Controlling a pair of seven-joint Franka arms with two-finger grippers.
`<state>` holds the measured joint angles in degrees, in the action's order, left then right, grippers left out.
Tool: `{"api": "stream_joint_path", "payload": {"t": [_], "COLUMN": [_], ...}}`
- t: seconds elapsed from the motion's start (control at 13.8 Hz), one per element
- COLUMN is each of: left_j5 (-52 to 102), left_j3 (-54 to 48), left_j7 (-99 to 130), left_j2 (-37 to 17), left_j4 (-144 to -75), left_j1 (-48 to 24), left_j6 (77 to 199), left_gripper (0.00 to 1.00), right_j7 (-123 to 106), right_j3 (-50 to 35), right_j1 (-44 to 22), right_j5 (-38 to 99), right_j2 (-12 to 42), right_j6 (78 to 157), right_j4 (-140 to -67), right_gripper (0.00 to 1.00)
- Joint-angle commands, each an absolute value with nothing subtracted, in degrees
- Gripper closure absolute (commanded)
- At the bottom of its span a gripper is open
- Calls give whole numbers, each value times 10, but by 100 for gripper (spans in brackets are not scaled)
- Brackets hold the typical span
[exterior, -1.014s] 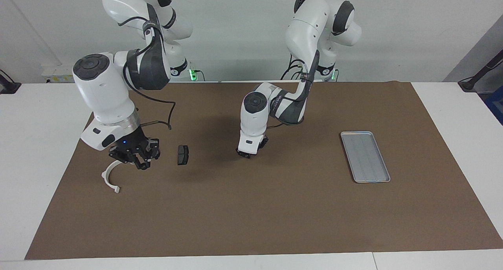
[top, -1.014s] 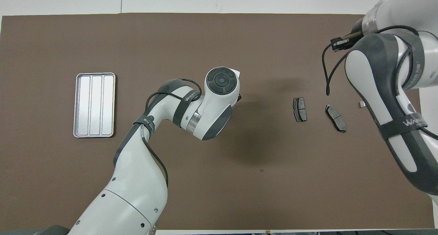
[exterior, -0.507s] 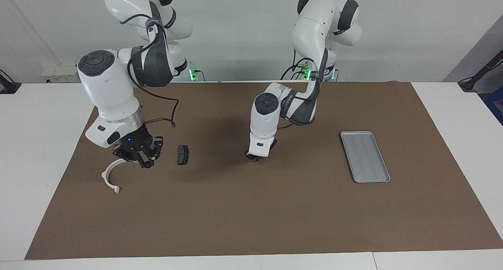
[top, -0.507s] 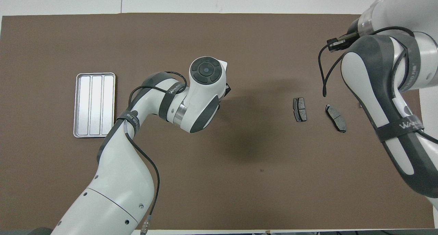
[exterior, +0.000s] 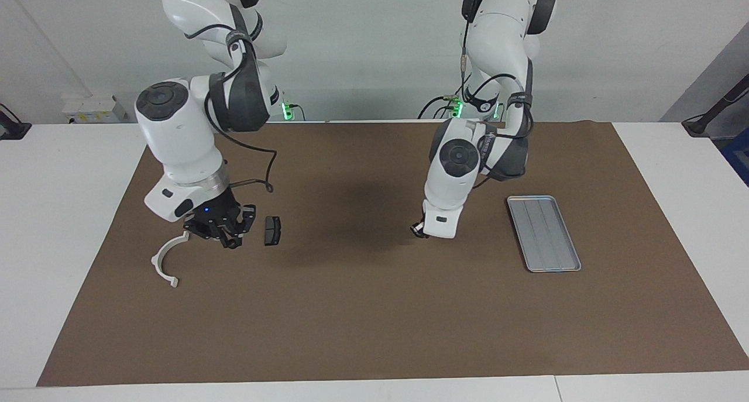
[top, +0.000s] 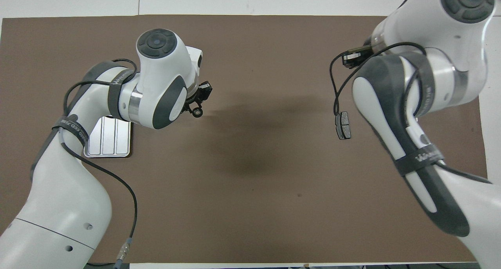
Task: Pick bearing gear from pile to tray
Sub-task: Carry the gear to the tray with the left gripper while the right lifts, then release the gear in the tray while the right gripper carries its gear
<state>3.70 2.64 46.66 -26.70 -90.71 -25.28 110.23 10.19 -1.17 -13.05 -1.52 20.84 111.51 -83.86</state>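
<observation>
— Left gripper first: closed on anything?
— Closed, yes. Pinched on a small black ring at the fingertips, plainest from overhead.
— And hanging where?
— Up over the brown mat, between the tray and the brake pads, much closer to the tray. Not over the tray itself.
— Pose of that arm?
— Rising tall from its base, then folding sharply at the elbow. Forearm dropping to a round white wrist, hand pointing down with a slight lean toward the right arm's end of the table. From overhead, covering part of the tray.
— Anything on the tray?
— Only bare silver ridges running lengthwise in the facing view. Lying flat on the mat toward the left arm's end.
— Right gripper?
— Partly shut, fingertips a little apart, links splayed out to the sides. Holding nothing visible. Hanging low over the mat between the white half-ring bracket and a brake pad, apart from both as far as can be judged.
— Pose there?
— Elbow bent, thick white wrist tilted, hand aimed steeply down, a small blue light showing just above the fingers. Hidden under its own arm from overhead.
— Rest of the pile?
— Bracket lying flat, open side toward the left arm's end. Two dark brake pads beside it, toward the middle of the table.
</observation>
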Motion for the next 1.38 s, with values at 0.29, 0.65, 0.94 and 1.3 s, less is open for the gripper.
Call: {"api": "stream_joint_path", "payload": {"t": [0.29, 0.65, 0.94, 1.3], "left_j5": [44, 40, 39, 39], "left_j3": [23, 25, 24, 24], "left_j7": [152, 20, -10, -11], "left_j2": [-141, -131, -147, -148], "left_j4": [-1057, -1119, -1131, -1187], "left_j1": [-71, -6, -5, -17], "left_j6": [1107, 1214, 1259, 1327], "left_gripper": [96, 96, 96, 95], "right_j7": [359, 445, 482, 490], "right_j3": [-11, -11, -11, -11], "right_j1": [-283, -343, -369, -374], "right_j5": [-33, -33, -33, -33], "right_j2": [200, 216, 256, 269], "right_j6": [1138, 1227, 1276, 1305], "right_j4": [-891, -953, -952, -963], "right_gripper": [100, 100, 100, 100]}}
